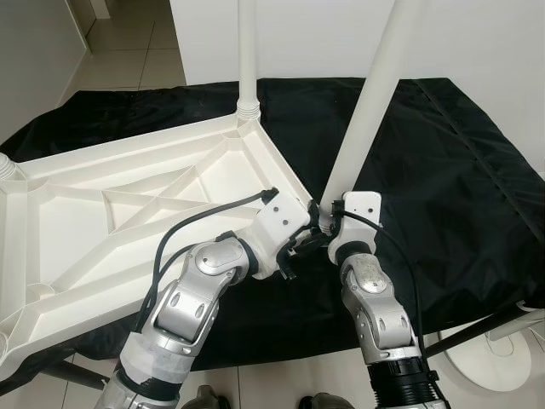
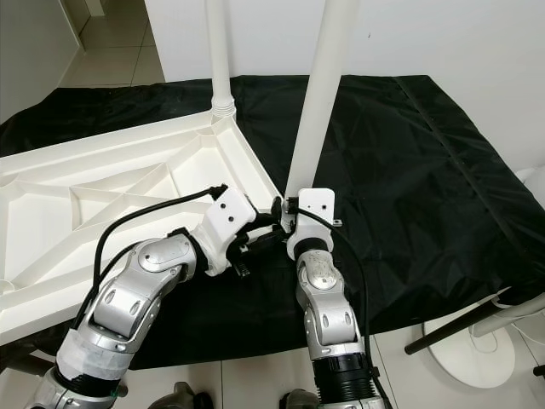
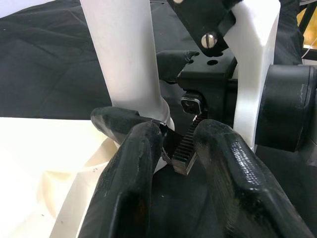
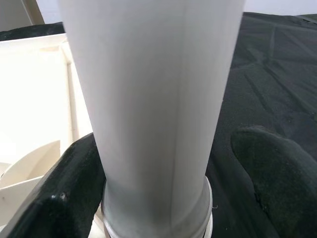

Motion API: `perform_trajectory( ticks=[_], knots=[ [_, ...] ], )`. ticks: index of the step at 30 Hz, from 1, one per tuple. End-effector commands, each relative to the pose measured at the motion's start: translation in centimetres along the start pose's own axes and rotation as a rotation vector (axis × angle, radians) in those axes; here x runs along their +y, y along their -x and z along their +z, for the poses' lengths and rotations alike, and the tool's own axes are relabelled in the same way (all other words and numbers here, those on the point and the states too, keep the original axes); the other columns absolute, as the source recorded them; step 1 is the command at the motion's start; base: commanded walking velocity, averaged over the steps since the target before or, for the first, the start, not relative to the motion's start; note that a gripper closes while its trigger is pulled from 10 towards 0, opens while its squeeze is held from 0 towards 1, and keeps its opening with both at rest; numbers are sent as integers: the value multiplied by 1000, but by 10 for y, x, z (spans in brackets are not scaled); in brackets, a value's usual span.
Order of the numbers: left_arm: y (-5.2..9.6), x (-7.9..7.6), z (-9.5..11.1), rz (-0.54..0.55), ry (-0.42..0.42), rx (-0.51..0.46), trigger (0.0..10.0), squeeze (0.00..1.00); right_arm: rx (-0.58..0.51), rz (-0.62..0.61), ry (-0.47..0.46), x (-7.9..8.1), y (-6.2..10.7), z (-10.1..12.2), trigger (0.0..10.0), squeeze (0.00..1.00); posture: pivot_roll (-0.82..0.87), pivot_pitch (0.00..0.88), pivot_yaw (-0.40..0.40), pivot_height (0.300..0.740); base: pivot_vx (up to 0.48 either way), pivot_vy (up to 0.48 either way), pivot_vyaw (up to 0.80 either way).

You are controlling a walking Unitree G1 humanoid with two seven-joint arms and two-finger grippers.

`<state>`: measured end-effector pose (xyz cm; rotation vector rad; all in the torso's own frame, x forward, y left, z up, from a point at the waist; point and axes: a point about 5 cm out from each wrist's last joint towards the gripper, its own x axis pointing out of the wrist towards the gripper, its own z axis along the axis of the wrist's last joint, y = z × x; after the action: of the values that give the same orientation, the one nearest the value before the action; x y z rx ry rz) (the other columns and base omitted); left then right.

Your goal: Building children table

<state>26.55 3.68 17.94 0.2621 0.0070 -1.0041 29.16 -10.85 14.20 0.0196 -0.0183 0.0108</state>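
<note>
The white plastic tabletop (image 1: 102,247) lies upside down on a black cloth. One white leg (image 1: 247,51) stands upright in its far corner. A second white leg (image 1: 368,94) rises from the near right corner, leaning slightly right. My right gripper (image 1: 327,223) sits around the base of this leg (image 4: 153,109): one finger (image 4: 69,193) touches it, the other finger (image 4: 277,173) stands a little off, so it is open. My left gripper (image 1: 298,247) is at the same corner, almost closed, a black toothed strip showing between its fingers (image 3: 129,188).
The black cloth (image 1: 443,187) covers the work surface, and its near edge hangs over tiled floor. A white wall stands close behind. A white round base (image 1: 490,358) and a dark rod (image 1: 477,328) lie at the lower right.
</note>
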Motion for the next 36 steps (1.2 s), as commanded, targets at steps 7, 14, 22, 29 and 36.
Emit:
perform_trajectory(
  ticks=[7, 14, 22, 29, 36],
  knots=[
    [-1, 4, 0, 37, -3, 1, 10000, 0, 17, -21, -27, 3, 1, -3, 10000, 0, -139, 50, 52, 740, 0, 0, 0],
    [-1, 4, 1, 39, -4, -1, 10000, 0, 14, -20, -21, 4, 1, -2, 10000, 0, -137, 50, 50, 740, 0, 0, 0],
    [1, 3, 0, 45, -5, 1, 10000, 0, 8, -10, -12, 6, 1, -2, 10000, 0, -128, 54, 46, 740, 0, 0, 0],
    [0, 4, 2, 30, -23, 0, 10000, 0, -16, -9, -2, 3, -1, 2, 10000, 0, -122, 35, 63, 740, 0, 0, 0],
    [5, -1, 6, -67, -24, -29, 10000, 0, -44, 89, -4, -8, -4, 7, 10000, 0, -107, 38, 65, 740, 0, 0, 0]
  ],
)
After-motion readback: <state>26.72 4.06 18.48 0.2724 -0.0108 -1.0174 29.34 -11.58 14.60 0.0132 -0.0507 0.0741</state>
